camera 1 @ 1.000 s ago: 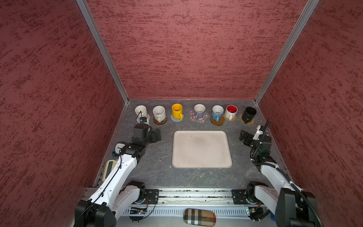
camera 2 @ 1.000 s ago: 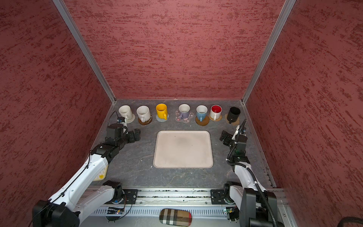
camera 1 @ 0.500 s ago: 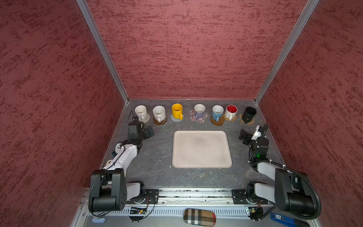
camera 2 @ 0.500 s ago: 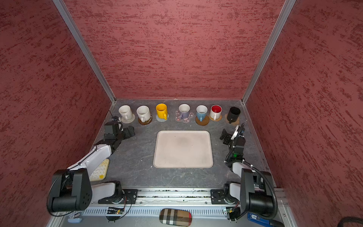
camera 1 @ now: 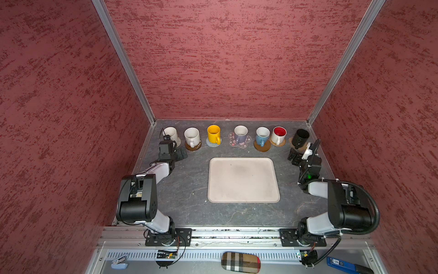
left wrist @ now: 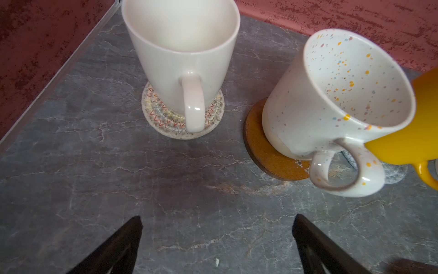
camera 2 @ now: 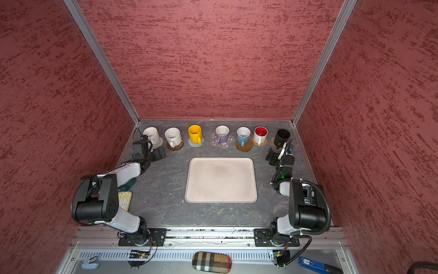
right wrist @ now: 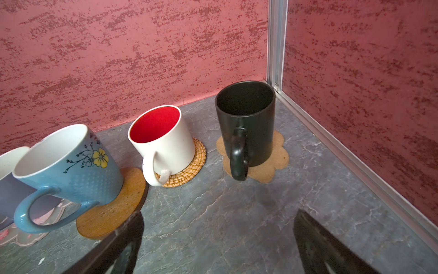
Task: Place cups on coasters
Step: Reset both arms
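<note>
Cups [camera 1: 214,134]: I count seven along the back, each on a coaster [camera 1: 263,147]
Left gripper [left wrist: 217,217]: wide open, empty, white cup [left wrist: 182,47] just ahead
Right gripper [right wrist: 219,213]: wide open, empty, black cup [right wrist: 246,123] just ahead

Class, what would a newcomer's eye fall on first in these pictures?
Seven mugs line the back wall, each on a coaster, the yellow mug and the red-lined mug brightest. A beige tray lies mid-table, the open left hand and right hand off its far corners.
</note>
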You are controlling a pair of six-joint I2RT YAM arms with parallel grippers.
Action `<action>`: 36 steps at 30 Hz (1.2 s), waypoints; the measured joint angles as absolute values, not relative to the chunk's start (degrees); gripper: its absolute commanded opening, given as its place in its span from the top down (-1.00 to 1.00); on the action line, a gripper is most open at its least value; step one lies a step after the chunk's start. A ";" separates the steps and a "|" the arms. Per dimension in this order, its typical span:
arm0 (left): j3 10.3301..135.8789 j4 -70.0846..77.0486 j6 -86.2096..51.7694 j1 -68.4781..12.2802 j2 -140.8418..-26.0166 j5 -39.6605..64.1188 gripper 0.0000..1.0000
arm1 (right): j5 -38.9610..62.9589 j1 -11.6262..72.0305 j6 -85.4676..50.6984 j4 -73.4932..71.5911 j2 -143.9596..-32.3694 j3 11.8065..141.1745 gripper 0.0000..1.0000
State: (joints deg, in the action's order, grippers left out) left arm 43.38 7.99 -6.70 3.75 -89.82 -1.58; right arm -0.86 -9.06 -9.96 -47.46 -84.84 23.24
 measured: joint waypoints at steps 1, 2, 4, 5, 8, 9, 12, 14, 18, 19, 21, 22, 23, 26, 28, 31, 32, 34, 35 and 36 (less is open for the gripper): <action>42.78 9.91 -6.46 3.75 -90.02 -1.58 -0.99 | -0.86 -9.06 -9.91 -47.46 -84.84 23.24 -0.98; 41.82 12.01 -6.09 3.77 -90.00 -1.58 -0.99 | -0.86 -9.06 -9.82 -47.53 -84.84 23.24 -0.98; 39.92 15.05 -5.56 3.79 -89.95 -1.52 -0.99 | -0.86 -9.06 -9.76 -47.75 -84.82 23.16 -0.98; 39.27 15.77 -5.41 3.79 -89.97 -1.52 -0.99 | -0.86 -9.06 -9.69 -48.05 -84.82 23.05 -0.98; 37.91 18.65 -4.75 3.73 -89.95 -1.50 -0.99 | -0.84 -8.93 -9.32 -50.92 -84.53 20.93 -0.98; 36.95 20.49 -4.40 3.55 -89.69 -1.50 -0.99 | -0.86 -8.78 -9.17 -52.38 -84.14 19.42 -0.98; 31.64 27.40 -3.55 2.57 -87.64 -2.02 -0.99 | -0.93 -8.03 -8.54 -58.50 -83.24 13.89 -0.98; 27.33 32.93 -2.70 1.52 -86.43 -2.39 -0.99 | -1.10 -7.55 -8.25 -64.73 -84.93 10.70 -0.98; 18.83 46.85 -1.08 -0.56 -87.05 -4.10 -0.99 | -2.17 -6.70 -7.92 -76.88 -90.54 4.60 -0.98; 17.63 48.93 -0.64 -1.04 -87.46 -4.71 -0.99 | -2.42 -6.50 -7.81 -78.74 -90.94 3.68 -0.98; 16.05 52.27 0.21 -2.24 -88.03 -6.13 -0.99 | -3.07 -6.07 -7.51 -81.95 -91.15 2.87 -0.98; 15.94 53.54 0.60 -2.66 -88.20 -6.55 -0.99 | -3.31 -5.91 -7.42 -83.29 -91.20 2.90 -0.98; 16.12 54.54 0.86 -2.98 -88.20 -6.81 -0.99 | -3.57 -5.72 -7.22 -84.66 -91.20 2.98 -0.98; 18.33 54.24 0.89 -1.96 -88.18 -5.67 -0.99 | -4.25 -5.37 -6.83 -85.73 -91.13 3.75 -0.98; 20.49 53.12 0.60 0.38 -88.18 -2.98 -0.99 | -4.32 -5.30 -6.55 -82.81 -90.45 5.91 -0.98; 21.87 52.84 0.27 2.48 -88.16 -1.21 -0.99 | -4.12 -4.80 -5.54 -74.24 -89.78 13.65 -0.98; 21.87 52.58 0.27 2.50 -88.16 -0.75 -0.99 | -4.14 -4.43 -5.28 -72.77 -89.76 15.49 -0.98; 21.87 51.77 0.25 2.48 -88.16 0.10 -0.99 | -4.19 -3.88 -4.86 -70.72 -89.36 16.84 -0.98; 21.87 51.42 0.25 2.46 -88.16 0.34 -0.99 | -4.19 -3.68 -4.62 -69.84 -89.21 16.86 -0.98; 21.87 51.29 0.25 2.46 -88.16 0.58 -0.99 | -4.19 -3.55 -4.47 -69.04 -89.19 16.82 -0.98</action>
